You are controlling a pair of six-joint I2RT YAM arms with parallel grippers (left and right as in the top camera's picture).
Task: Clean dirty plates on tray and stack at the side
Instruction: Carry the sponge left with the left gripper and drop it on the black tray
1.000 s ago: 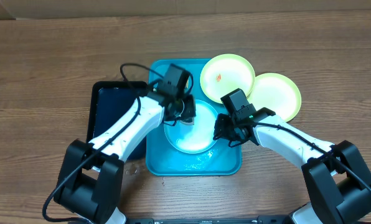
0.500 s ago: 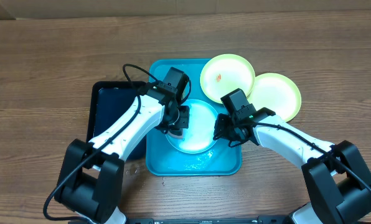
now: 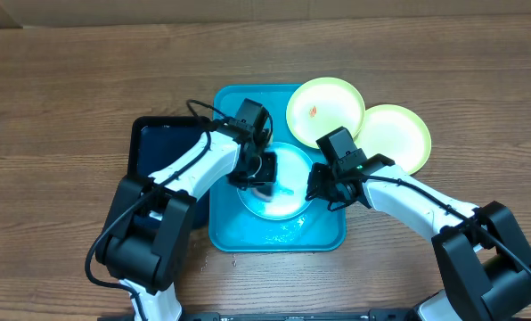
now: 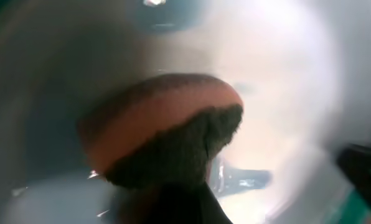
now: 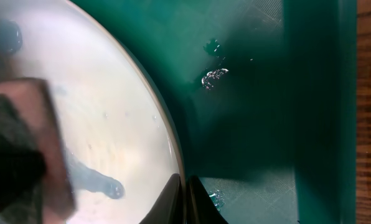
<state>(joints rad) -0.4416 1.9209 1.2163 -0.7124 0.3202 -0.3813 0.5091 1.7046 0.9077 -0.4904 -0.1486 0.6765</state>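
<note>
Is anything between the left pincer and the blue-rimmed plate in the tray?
Only the orange-and-green sponge clamped in the left pincer, set on the round light-blue-rimmed plastic plate; nothing else visible.

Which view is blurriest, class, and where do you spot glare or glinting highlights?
Left wrist: heavily blurred, the sponge soft-edged, the plate behind it washed out white. Right wrist: sharper, plate rim crisp, droplets glinting on the tray. Overhead: evenly lit and sharp, with sheen on the wet plate.

Navy tray (image 3: 156, 147), sponge (image 4: 167, 121), wood tbl (image 3: 69, 80)
</note>
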